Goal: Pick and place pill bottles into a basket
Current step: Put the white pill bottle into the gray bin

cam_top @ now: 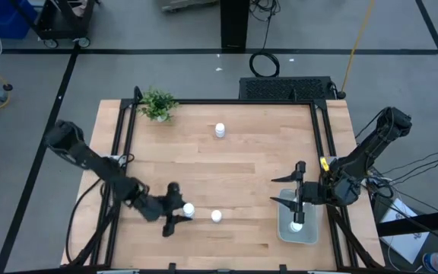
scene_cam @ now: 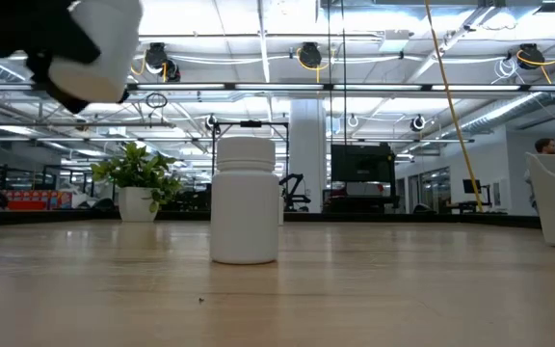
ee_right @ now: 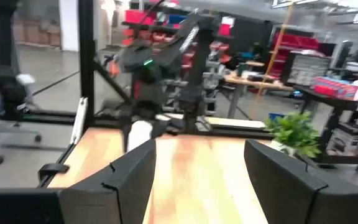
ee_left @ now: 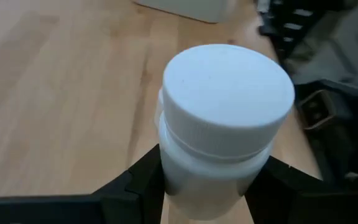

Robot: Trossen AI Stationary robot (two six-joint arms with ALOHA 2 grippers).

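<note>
Now the left gripper [cam_top: 179, 215] sits near the front of the table [cam_top: 249, 152] with its fingers [ee_left: 135, 180] closed against the sides of a pill bottle [ee_left: 219, 124]. The left wrist view shows the dark pads pressed to the body just under the cap. The low view shows a white bottle up in the air at the top corner, probably this one, so the grip looks good enough to carry it.

The basket [cam_top: 284, 228] sits at the front right corner, well apart from that bottle, so the carry will have to cross the table. The right gripper [cam_top: 297, 199] hangs over the basket with its jaws wide apart and nothing between them. One bottle [cam_top: 296, 226] already lies inside it.

Another bottle [cam_top: 216, 216] stands just beside the held one, and one more [cam_top: 220, 130] stands alone toward the back, near a small potted plant [cam_top: 157, 104].

The bottles are smooth white plastic, short and round, with a flat cap slightly narrower than the body. The tabletop is pale wood planks, flat and matte. The basket is pale plastic with rounded corners.
</note>
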